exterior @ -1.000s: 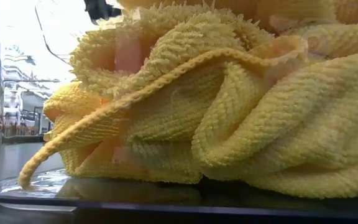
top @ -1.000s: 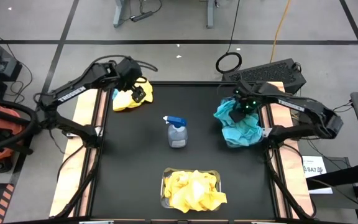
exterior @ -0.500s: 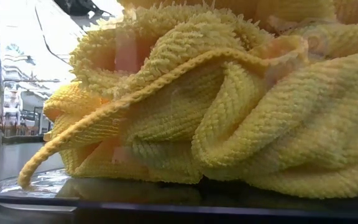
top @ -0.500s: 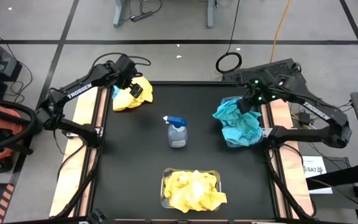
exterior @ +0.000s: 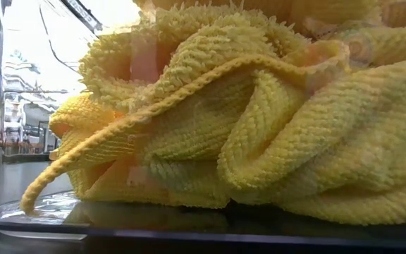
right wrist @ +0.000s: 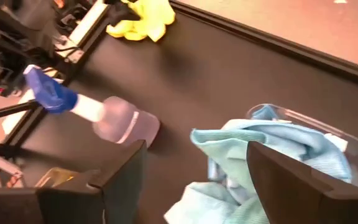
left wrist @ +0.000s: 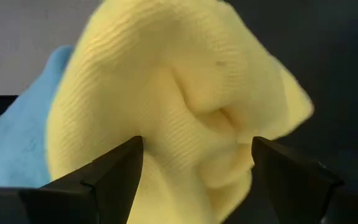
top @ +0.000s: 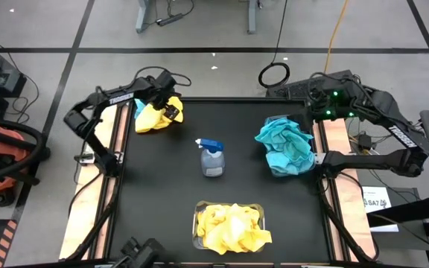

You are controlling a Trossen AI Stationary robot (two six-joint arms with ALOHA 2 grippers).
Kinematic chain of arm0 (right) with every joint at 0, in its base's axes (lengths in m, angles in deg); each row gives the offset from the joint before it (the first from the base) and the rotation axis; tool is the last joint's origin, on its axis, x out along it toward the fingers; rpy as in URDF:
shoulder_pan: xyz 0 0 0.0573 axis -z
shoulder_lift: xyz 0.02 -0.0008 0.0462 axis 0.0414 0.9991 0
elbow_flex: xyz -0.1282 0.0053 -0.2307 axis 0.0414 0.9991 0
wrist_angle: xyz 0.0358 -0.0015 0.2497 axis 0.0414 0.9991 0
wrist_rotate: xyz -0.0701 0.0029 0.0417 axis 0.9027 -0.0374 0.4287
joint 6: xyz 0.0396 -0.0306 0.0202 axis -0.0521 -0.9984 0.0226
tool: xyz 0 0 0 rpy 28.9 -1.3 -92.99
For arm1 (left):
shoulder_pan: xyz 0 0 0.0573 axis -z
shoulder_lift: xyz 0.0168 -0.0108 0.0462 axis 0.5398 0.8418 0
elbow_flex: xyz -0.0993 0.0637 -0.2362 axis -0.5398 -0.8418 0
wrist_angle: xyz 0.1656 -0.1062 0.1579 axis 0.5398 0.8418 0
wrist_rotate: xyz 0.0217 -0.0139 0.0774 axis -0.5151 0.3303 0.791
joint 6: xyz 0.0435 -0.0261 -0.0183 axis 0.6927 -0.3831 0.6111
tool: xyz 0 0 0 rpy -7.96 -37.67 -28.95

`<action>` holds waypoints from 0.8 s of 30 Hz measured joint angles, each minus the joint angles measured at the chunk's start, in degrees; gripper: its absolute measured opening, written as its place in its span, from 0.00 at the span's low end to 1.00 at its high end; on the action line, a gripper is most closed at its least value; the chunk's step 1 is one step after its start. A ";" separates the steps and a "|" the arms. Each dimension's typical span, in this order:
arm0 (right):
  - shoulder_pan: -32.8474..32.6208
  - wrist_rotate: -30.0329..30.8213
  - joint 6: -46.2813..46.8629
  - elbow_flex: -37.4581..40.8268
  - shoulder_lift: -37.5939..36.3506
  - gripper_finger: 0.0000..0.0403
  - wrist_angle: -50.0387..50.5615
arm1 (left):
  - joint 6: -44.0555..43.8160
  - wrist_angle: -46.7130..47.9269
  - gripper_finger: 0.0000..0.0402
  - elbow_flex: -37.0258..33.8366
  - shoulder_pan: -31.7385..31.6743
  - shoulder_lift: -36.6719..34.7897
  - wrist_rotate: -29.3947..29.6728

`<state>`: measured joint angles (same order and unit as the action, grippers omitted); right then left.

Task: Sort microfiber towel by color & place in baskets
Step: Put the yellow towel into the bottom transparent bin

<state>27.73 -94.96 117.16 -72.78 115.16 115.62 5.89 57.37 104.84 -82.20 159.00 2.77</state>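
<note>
A loose yellow microfiber towel (top: 153, 117) lies bunched at the table's far left corner, with a blue towel (top: 138, 110) partly under it. My left gripper (top: 171, 112) is open right at this pile; in its wrist view a raised fold of the yellow towel (left wrist: 185, 106) fills the gap between the fingers. My right gripper (top: 320, 113) is open and holds nothing, up beside the far right of the teal towels (top: 285, 147). These are heaped in the right basket (right wrist: 303, 121). Yellow towels (top: 231, 227) fill the near basket (top: 196, 216). My left gripper (left wrist: 197, 142) comes at the yellow towel's raised fold (left wrist: 166, 143) with one finger on either side of it. Whether the fingers (left wrist: 114, 177) touch the cloth I cannot tell. The towel lies on the table and on the blue towel (left wrist: 17, 137).
A clear spray bottle with a blue trigger (top: 212, 158) stands at the table's middle, between the piles. Bare black tabletop (top: 162, 193) lies left and right of the near basket. The low view is filled by the yellow towels (exterior: 259, 127) behind the near basket's clear wall.
My right gripper has lifted off the teal heap and drawn back toward the table's far right edge; the teal towels stay in their basket. My left gripper stays at the yellow pile but has come down lower.
</note>
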 joint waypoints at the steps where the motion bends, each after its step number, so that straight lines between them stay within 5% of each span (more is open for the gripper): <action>1: -0.65 0.01 0.61 -0.01 -0.26 0.67 0.03 | 0.44 -0.34 0.76 0.00 -0.12 0.83 0.00; 8: -5.16 0.04 3.71 -0.01 -0.86 0.67 0.17 | 2.63 -3.68 0.65 0.01 -1.27 3.52 -2.78; 19: -9.86 0.76 4.70 -0.01 -0.86 0.67 0.04 | 9.89 -4.21 0.04 0.02 -1.56 3.62 -6.81; 24: -11.36 0.79 4.94 0.00 -0.86 0.67 -0.09 | 9.34 1.28 0.02 1.32 -1.50 3.52 -10.03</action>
<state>16.36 -94.17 122.10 -72.79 114.29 115.54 15.23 58.64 106.17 -83.70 162.52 -7.26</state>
